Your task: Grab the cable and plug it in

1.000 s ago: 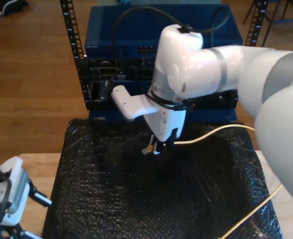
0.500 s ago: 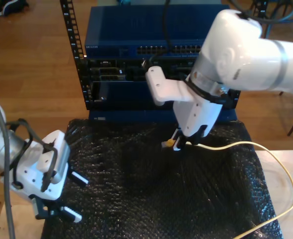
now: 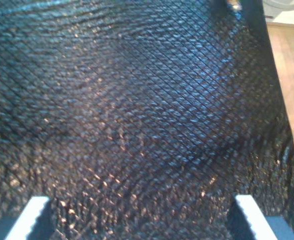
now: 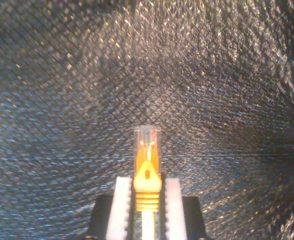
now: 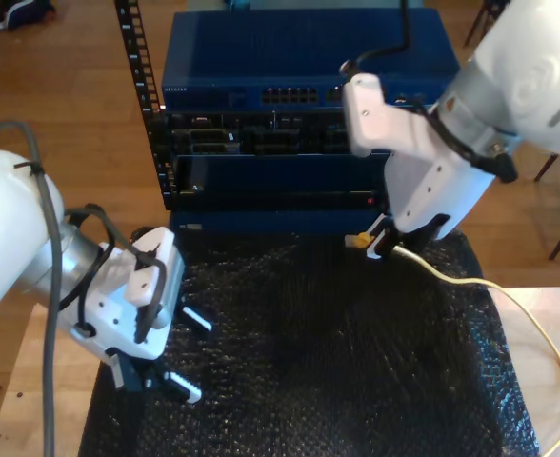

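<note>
since half a second ago, my second gripper has carried the cable up and toward 2 o'clock in the exterior view, nearer the blue rack unit. item: cable, pale yellow, clear connector projecting forward between closed jaws; slack trails toward 5 o'clock over the black mat. item: my first gripper, at 8 o'clock in the exterior view, jaws spread, holding nothing, above the mat. risk, judged: connector may meet a port tilted or off-centre and jam or slip in the jaws; trailing slack could snag.
</note>
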You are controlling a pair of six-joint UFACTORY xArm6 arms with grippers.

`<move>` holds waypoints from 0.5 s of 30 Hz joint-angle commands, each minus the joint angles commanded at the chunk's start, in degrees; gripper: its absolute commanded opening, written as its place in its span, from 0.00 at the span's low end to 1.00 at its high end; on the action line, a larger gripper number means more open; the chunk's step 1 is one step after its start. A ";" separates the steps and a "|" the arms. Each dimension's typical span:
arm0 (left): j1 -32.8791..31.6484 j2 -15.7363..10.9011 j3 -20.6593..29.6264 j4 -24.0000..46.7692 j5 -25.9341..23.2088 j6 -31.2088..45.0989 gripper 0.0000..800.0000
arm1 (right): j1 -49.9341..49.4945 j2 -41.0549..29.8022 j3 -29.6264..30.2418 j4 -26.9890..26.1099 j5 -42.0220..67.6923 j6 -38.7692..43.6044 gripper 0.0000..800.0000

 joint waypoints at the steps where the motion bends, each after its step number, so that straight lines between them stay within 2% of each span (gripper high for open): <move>1: -0.53 0.44 -0.44 -0.26 0.00 -0.35 1.00 | -0.53 -0.79 0.00 0.62 0.26 0.00 0.01; 8: -3.69 3.60 -3.16 -4.31 -1.14 -1.23 1.00 | -2.73 -4.92 -0.09 2.02 0.44 1.41 0.01; 15: -6.42 5.27 -6.42 -7.38 -1.41 -1.85 1.00 | -2.99 -6.15 -0.35 2.29 1.32 4.04 0.01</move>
